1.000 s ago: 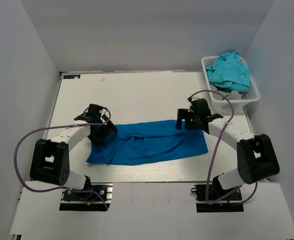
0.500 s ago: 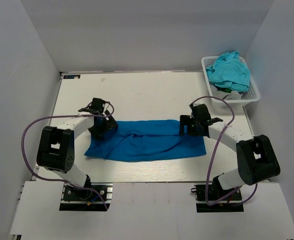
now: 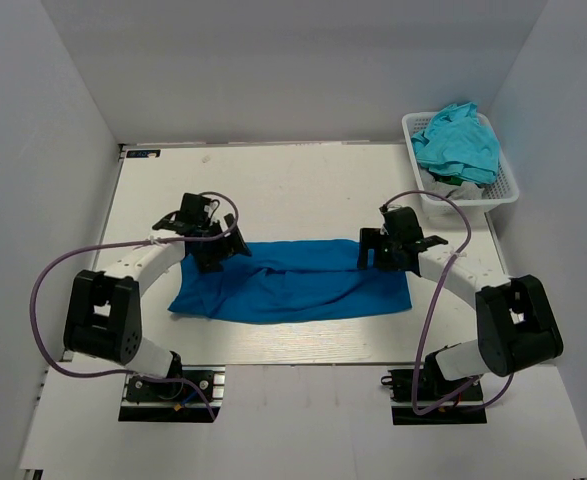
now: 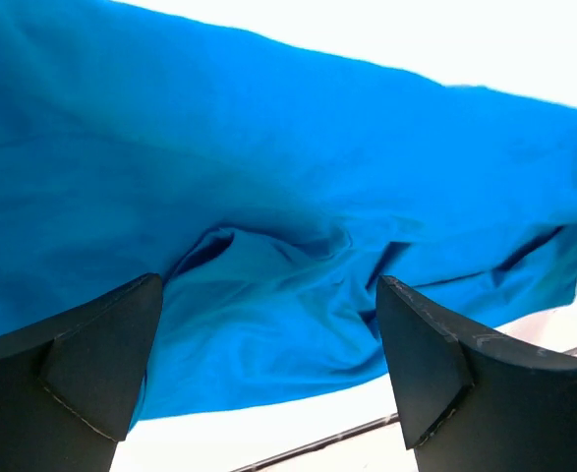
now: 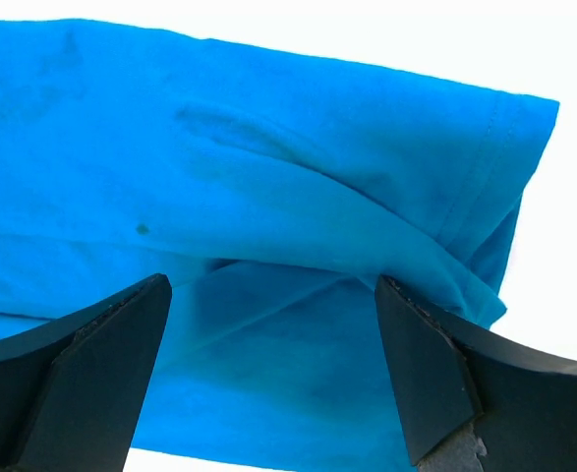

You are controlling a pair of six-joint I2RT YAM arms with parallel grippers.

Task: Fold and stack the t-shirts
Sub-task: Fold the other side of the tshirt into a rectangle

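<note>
A royal blue t-shirt (image 3: 293,282) lies rumpled in a long band across the middle of the table. My left gripper (image 3: 223,246) hovers over its far left corner, open, with wrinkled blue cloth (image 4: 268,187) below the gap and nothing pinched. Over the shirt's far right corner my right gripper (image 3: 378,252) is open too, above a fold and the hemmed edge (image 5: 475,187). The black fingertips (image 4: 96,364) (image 5: 91,374) stand wide apart. Lighter teal t-shirts (image 3: 458,140) are heaped in the basket.
The white lattice basket (image 3: 503,190) sits at the table's far right corner, against the right wall. Grey walls close the table on three sides. Purple cables loop from both arms. The table's near edge (image 3: 303,362) runs just beyond the arm bases.
My left gripper has moved away from me and a little right, still over the shirt's far left corner. The shirt's left end shifted slightly. The right gripper barely moved.
</note>
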